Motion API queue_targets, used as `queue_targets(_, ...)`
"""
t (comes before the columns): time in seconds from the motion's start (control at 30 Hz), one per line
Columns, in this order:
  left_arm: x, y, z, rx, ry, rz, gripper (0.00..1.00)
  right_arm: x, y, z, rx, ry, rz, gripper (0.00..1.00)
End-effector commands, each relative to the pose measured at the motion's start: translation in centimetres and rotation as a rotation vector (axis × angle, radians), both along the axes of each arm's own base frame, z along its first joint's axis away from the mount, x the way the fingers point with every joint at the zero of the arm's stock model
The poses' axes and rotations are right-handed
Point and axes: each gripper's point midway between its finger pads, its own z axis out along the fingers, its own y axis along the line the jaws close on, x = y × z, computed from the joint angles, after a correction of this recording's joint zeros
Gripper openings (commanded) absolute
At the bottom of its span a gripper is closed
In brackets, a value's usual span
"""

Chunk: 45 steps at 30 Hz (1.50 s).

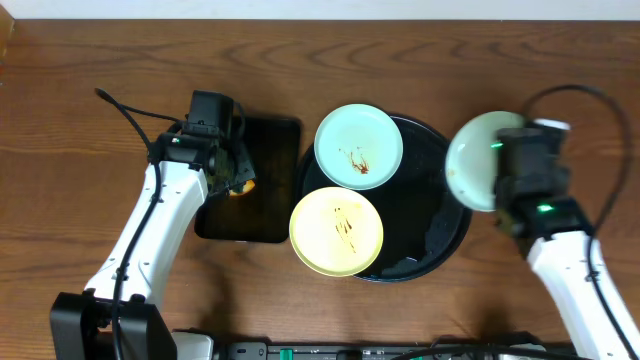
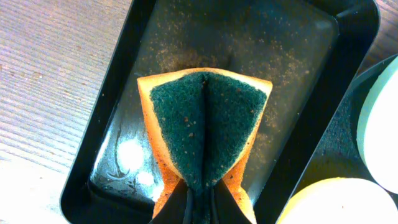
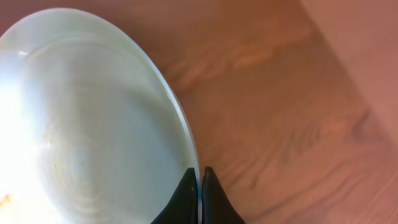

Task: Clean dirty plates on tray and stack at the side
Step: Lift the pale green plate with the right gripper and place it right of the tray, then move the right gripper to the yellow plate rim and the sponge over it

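A mint plate point(image 1: 358, 145) with brown smears and a yellow plate point(image 1: 336, 231) with brown smears rest on the left part of the round black tray point(image 1: 440, 215). My right gripper point(image 1: 522, 172) is shut on the rim of a second mint plate point(image 1: 472, 160), held tilted at the tray's right edge; in the right wrist view the plate point(image 3: 81, 124) fills the left and the fingers point(image 3: 200, 186) pinch its edge. My left gripper point(image 1: 232, 172) is shut on a folded orange and green sponge point(image 2: 205, 130) over the rectangular tray.
A small rectangular black tray point(image 1: 250, 215) lies left of the round tray, wet and speckled inside point(image 2: 273, 56). Bare wood tabletop point(image 1: 80, 150) spreads to the left and to the far right point(image 3: 292, 112). A cable point(image 1: 125, 105) trails from the left arm.
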Motion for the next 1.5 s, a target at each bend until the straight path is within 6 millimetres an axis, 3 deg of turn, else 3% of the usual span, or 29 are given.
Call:
queue_targets(0.0, 0.0, 0.3, 0.3, 0.014, -0.01, -0.008, 0.08, -0.3, -3.3, -0.3, 0.194, -0.091, -0.176, 0.01)
queue_targets(0.2, 0.0, 0.3, 0.3, 0.015, -0.009, -0.008, 0.08, -2.8, -9.7, -1.2, 0.289, -0.146, -0.41, 0.01)
queue_targets(0.4, 0.0, 0.3, 0.3, 0.015, -0.009, -0.008, 0.08, -3.8, -13.1, -3.4, 0.371, -0.16, -0.542, 0.01)
queue_targets(0.53, 0.0, 0.3, 0.3, 0.015, -0.009, -0.008, 0.08, -2.6, -14.1, -5.1, 0.424, -0.174, -0.541, 0.01)
queue_targets(0.73, 0.0, 0.3, 0.3, 0.015, -0.009, -0.008, 0.08, -0.8, -14.0, -7.7, 0.496, -0.157, -0.508, 0.01)
queue_targets(0.83, 0.0, 0.3, 0.3, 0.015, -0.009, -0.008, 0.08, -0.6, -13.9, -8.2, 0.509, -0.148, -0.503, 0.15)
queue_targets(0.97, 0.0, 0.3, 0.3, 0.014, -0.009, -0.008, 0.08, -0.5, -13.8, -8.1, 0.508, -0.149, -0.492, 0.26)
queue_targets(1.07, -0.1, 0.3, 0.3, 0.014, -0.008, -0.008, 0.08, 0.6, -12.5, -7.5, 0.552, -0.154, -0.391, 0.29)
queue_targets(1.17, -0.1, 0.3, 0.3, 0.015, -0.006, -0.009, 0.08, 2.4, -9.5, -6.5, 0.639, -0.166, -0.208, 0.33)
queue_targets(1.3, -0.1, 0.3, 0.2, 0.015, -0.006, -0.009, 0.08, 3.7, -3.0, -5.7, 0.796, -0.126, 0.04, 0.34)
queue_targets(1.47, -0.2, 0.3, 0.2, 0.015, -0.004, -0.009, 0.08, 2.0, 4.2, -7.1, 0.9, 0.066, 0.178, 0.35)
